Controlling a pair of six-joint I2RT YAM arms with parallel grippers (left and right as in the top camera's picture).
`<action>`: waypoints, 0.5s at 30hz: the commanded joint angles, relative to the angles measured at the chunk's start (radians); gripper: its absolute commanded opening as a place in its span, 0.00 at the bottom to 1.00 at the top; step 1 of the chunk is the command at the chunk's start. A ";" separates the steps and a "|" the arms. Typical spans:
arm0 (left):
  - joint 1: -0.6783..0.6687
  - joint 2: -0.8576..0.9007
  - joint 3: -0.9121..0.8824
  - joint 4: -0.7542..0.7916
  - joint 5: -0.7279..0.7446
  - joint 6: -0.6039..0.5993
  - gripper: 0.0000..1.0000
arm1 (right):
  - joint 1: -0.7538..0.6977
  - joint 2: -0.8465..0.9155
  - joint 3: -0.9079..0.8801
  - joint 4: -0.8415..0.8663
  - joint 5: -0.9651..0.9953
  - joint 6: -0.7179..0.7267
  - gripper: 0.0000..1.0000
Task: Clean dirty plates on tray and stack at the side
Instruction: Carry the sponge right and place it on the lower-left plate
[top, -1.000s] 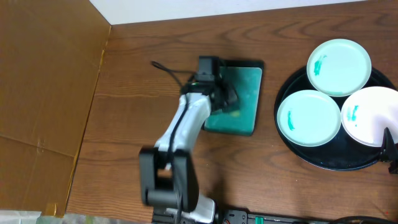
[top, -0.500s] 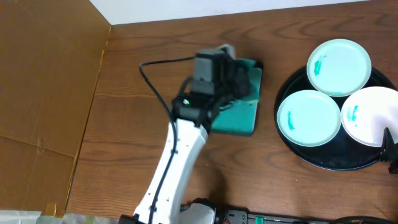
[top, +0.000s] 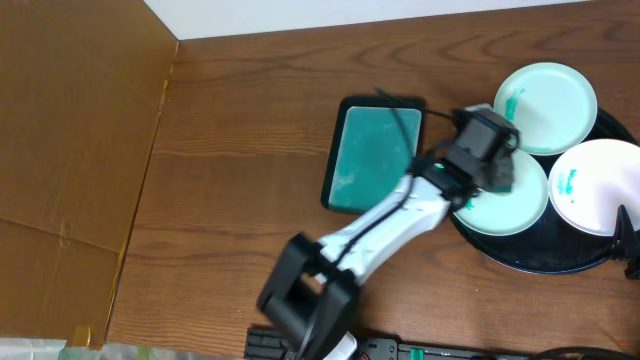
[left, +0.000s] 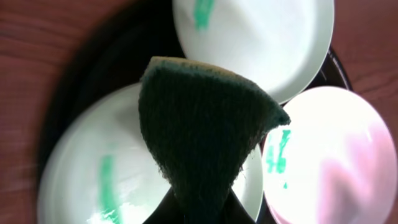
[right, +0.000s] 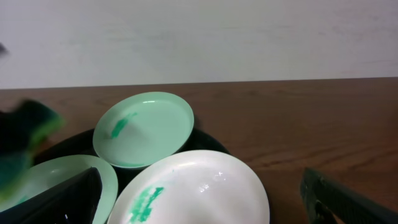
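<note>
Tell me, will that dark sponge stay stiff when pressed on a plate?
Probably soft: the sponge looks fibrous with a pale foam edge, so it should squash. Likely light, since the left gripper holds it out by one end.

Non-task items: brown wood-grain desk (top: 240, 150), mostly bare on the left half. Teal rectangular dish (top: 372, 155) with black rim lies flat mid-desk, slightly skewed, with a pale wet-looking patch near its lower left corner. Cardboard panel (top: 70, 150) covers the left side, edge running diagonally along the desk. White wall (top: 350, 15) behind the far edge. Dark green sponge (left: 205, 130), thin yellow layer along its top edge, scouring face toward the left wrist camera. Black box with cable (top: 385, 348) at the near edge, can't tell what.
</note>
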 joint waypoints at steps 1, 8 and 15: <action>-0.048 0.086 -0.001 0.037 -0.040 -0.074 0.07 | 0.008 -0.005 -0.002 -0.004 0.009 -0.013 0.99; -0.064 0.144 -0.001 0.035 -0.039 -0.088 0.37 | 0.008 -0.005 -0.002 -0.004 0.009 -0.013 0.99; -0.054 0.125 0.003 0.047 -0.039 -0.048 0.66 | 0.008 -0.005 -0.002 -0.004 0.009 -0.013 0.99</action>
